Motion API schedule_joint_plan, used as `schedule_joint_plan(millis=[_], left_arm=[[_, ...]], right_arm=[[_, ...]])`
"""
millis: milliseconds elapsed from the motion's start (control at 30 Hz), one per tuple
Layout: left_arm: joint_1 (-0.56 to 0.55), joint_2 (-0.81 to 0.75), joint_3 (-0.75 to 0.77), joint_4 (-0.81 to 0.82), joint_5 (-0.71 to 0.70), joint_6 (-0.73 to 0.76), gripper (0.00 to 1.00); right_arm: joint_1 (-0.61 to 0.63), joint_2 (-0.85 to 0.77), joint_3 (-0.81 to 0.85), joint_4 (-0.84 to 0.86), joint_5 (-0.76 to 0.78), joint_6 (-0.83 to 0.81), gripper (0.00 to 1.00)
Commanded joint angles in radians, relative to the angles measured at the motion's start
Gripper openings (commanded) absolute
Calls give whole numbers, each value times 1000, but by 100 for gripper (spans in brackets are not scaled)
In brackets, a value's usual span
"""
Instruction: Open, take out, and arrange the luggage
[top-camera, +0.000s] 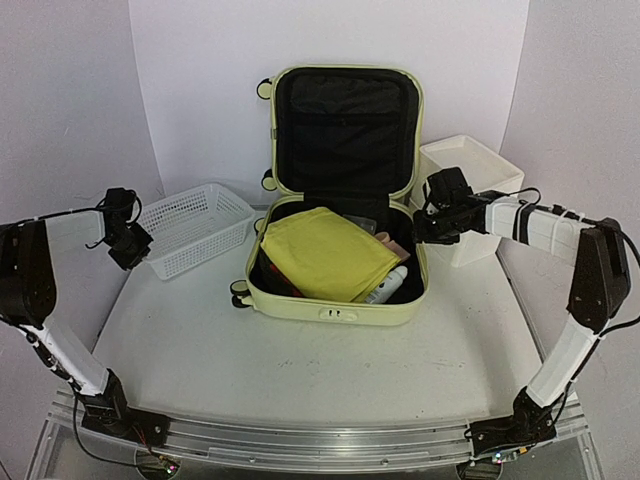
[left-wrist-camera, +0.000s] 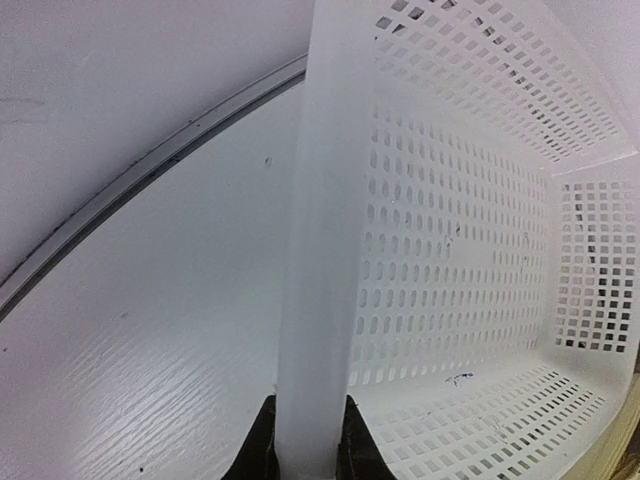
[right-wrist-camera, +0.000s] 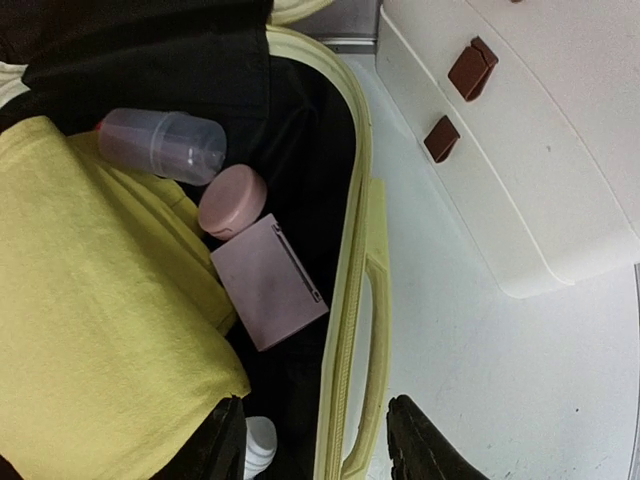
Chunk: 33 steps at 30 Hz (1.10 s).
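I'm seeing the suitcase (top-camera: 335, 310) sitting open in the middle of the table (top-camera: 300, 380), lid upright, a yellow cloth (top-camera: 325, 255) lying inside. My left gripper (left-wrist-camera: 310, 455) is pinching the basket (left-wrist-camera: 450, 250) rim. My right gripper (right-wrist-camera: 320, 440) is hovering with fingers spread wide, straddling the suitcase's right wall.

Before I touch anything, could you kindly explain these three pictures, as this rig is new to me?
Two robot arms stand at a table's near edge. The wide picture looks from above and behind them; the others come from a camera on each wrist. On the table: an open yellow-green suitcase holding a yellow cloth and toiletries, a white mesh basket to its left, a white drawer box to its right. The left gripper pinches the basket's rim. The right gripper hangs open over the suitcase's right wall, holding nothing.
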Motion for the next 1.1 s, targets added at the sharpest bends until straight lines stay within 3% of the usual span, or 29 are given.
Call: schedule_joint_plan(millis=[0,233,333,500,733,800,967,1067], left_arm=[[9,-245,-100,-62,-221,-79,0],[9,-567,-161,-55,-167,41,0],[9,-698,-170,-23,-50,135,0],[9,-803,-166,-10,234,170,0],[9,-997,-196,77,308,160,0],[8,-1011,-203,120,383,159,0],[-7,-895,-174,156,758,120,0],[-130,-871,-196,162,827,137,0]], right_arm=[[-1,-92,-26,68,-67,-30,50],[-1,-165,-43,69,-166,-42,52],[-2,-191,-36,70,-234,-41,54],[-1,-250,-40,105,-325,-11,55],[-1,-309,-19,113,-446,6,58],[-1,-334,-23,113,-452,7,58],[-1,-454,-62,118,-365,2,59],[-1,-515,-77,100,-305,-2,60]])
